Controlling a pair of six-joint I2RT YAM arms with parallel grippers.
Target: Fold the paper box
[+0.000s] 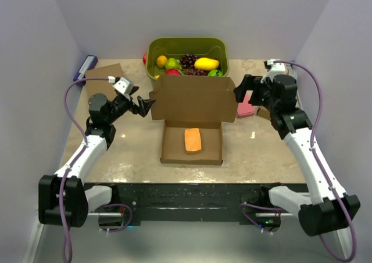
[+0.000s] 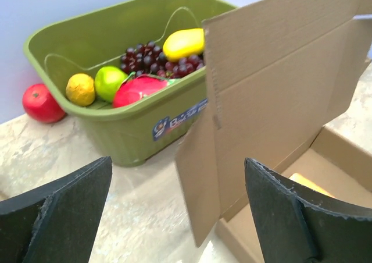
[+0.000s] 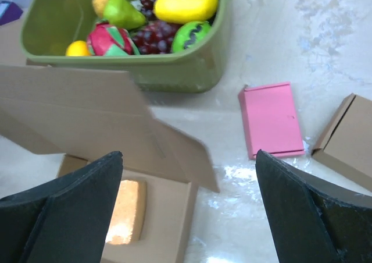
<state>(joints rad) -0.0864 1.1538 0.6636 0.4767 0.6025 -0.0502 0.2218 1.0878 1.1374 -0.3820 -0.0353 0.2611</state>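
The paper box (image 1: 192,152) sits mid-table as a shallow brown tray, its lid (image 1: 193,98) standing upright at the back. An orange block (image 1: 193,139) lies inside the tray. My left gripper (image 1: 146,106) is open just off the lid's left edge, touching nothing; the left wrist view shows the lid (image 2: 279,82) and its side flap (image 2: 200,176) ahead of the wide jaws (image 2: 177,160). My right gripper (image 1: 243,91) hovers open by the lid's right end, empty. From the right wrist, the open jaws (image 3: 189,153) look down on the lid (image 3: 75,117) and tray (image 3: 165,216).
A green basket (image 1: 152,48) of fruit stands right behind the lid, with a red fruit (image 2: 39,103) beside it. A pink flat box (image 3: 271,118) and a small brown box (image 3: 349,138) lie at the right. Flat cardboard (image 1: 104,77) lies at the back left.
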